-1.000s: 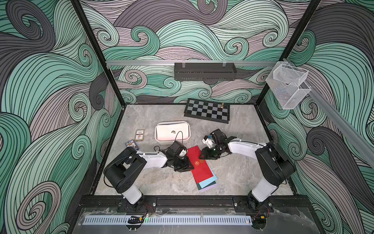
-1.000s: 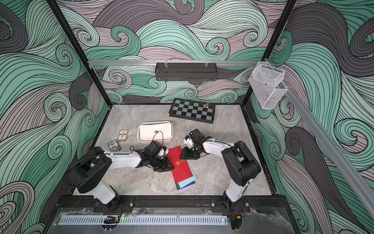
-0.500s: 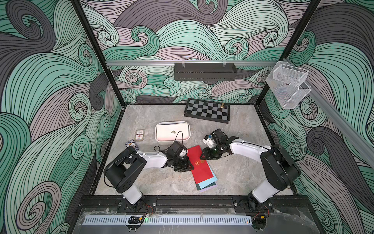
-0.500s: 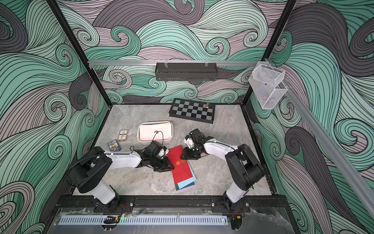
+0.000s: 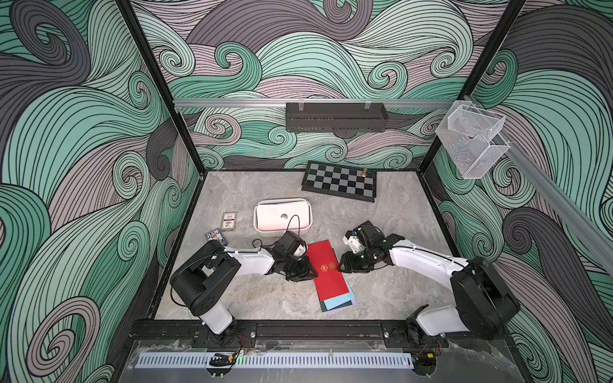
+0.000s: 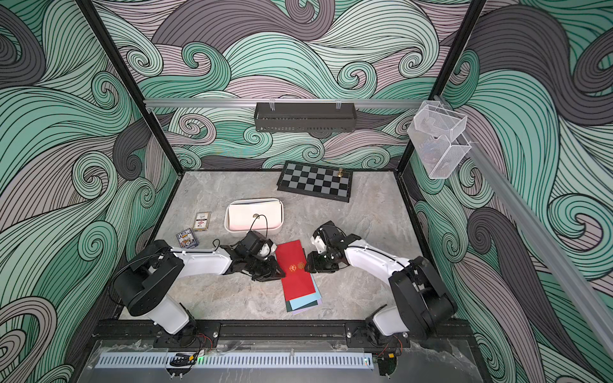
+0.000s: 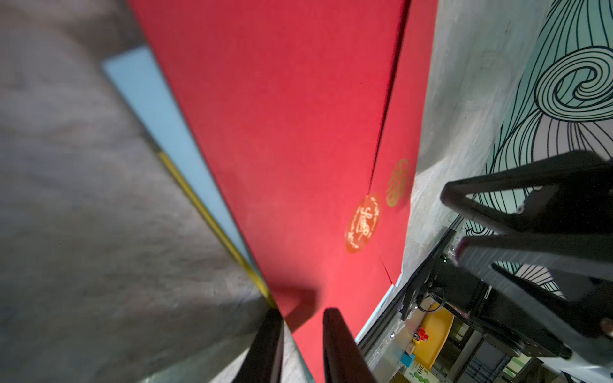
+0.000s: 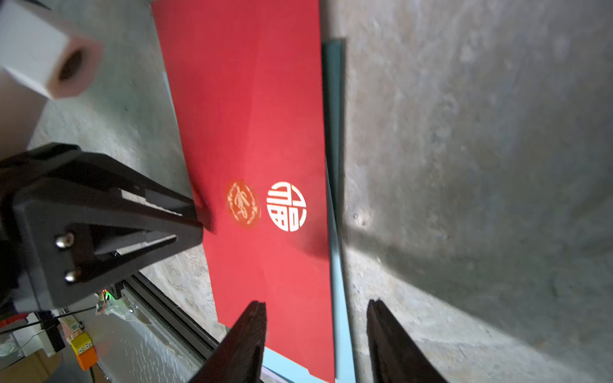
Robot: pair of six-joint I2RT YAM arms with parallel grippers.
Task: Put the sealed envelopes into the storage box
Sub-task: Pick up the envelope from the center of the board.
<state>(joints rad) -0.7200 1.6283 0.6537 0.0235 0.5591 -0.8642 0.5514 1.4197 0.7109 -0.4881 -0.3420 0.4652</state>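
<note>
A stack of sealed envelopes lies at the table's front middle, with a red envelope (image 5: 326, 272) (image 6: 295, 268) on top carrying two round seals. Blue (image 5: 336, 303) and lilac (image 5: 341, 310) ones stick out beneath it. My left gripper (image 5: 306, 268) (image 7: 303, 328) is at the red envelope's left edge, its jaws a narrow gap apart with that edge (image 7: 282, 132) between them. Low over the right edge, my right gripper (image 5: 343, 265) (image 8: 316, 318) is open and straddles the red (image 8: 252, 116) and blue edges. Behind the stack, the white storage box (image 5: 265, 232) (image 6: 232, 228) holds a pale envelope (image 5: 278, 215).
Two card packs (image 5: 229, 221) (image 5: 215, 236) lie left of the box. A chessboard (image 5: 340, 184) with a gold piece (image 5: 365, 172) sits at the back. A black tray (image 5: 335, 117) hangs on the rear wall and a clear mesh bin (image 5: 471, 139) on the right rail.
The right arm's elbow has swung outward to the right and toward the front. Both grippers have stayed at the red envelope's edges. The left jaws have narrowed slightly.
</note>
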